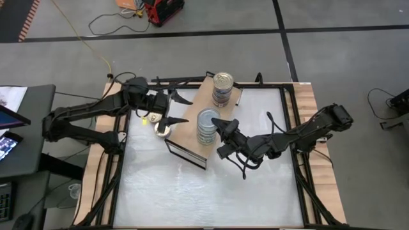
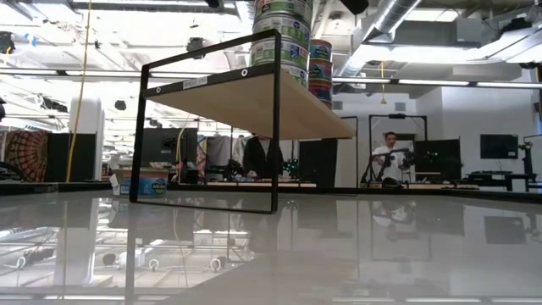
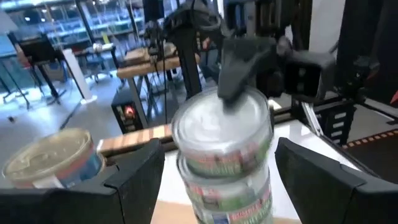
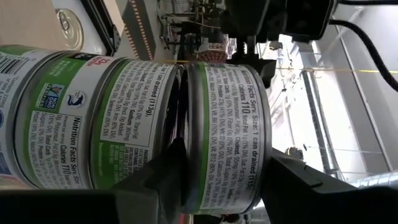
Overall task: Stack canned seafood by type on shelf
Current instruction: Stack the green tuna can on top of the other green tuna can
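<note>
The shelf (image 1: pixel 192 121) is a tan board on a black frame (image 2: pixel 254 102). On its top stand two stacks of canned seafood: silver-lidded, green-labelled tins (image 1: pixel 208 126) and, farther back, gold-lidded tins (image 1: pixel 222 86). My right gripper (image 1: pixel 217 123) reaches level from the table's right and is shut on the silver stack's top tin (image 4: pixel 230 137). My left gripper (image 1: pixel 179 110) hovers open over the shelf's left part, its fingers (image 3: pixel 137 177) short of the silver stack (image 3: pixel 224 186). My right gripper pinches the top tin of the silver stack from above and below. One finger (image 3: pixel 239 68) lies on the lid. The other (image 4: pixel 158 180) sits at the dark gap beneath the tin's bottom rim (image 4: pixel 189 155). The fingers come level from the table's right. The tin stays upright over the stack.
A loose gold-lidded tin (image 1: pixel 163 130) lies just off the shelf's left end. The white tabletop (image 1: pixel 211 191) spreads in front of the shelf, bounded by black rails (image 1: pixel 313 128). A person (image 2: pixel 391 152) sits in the room beyond the table.
</note>
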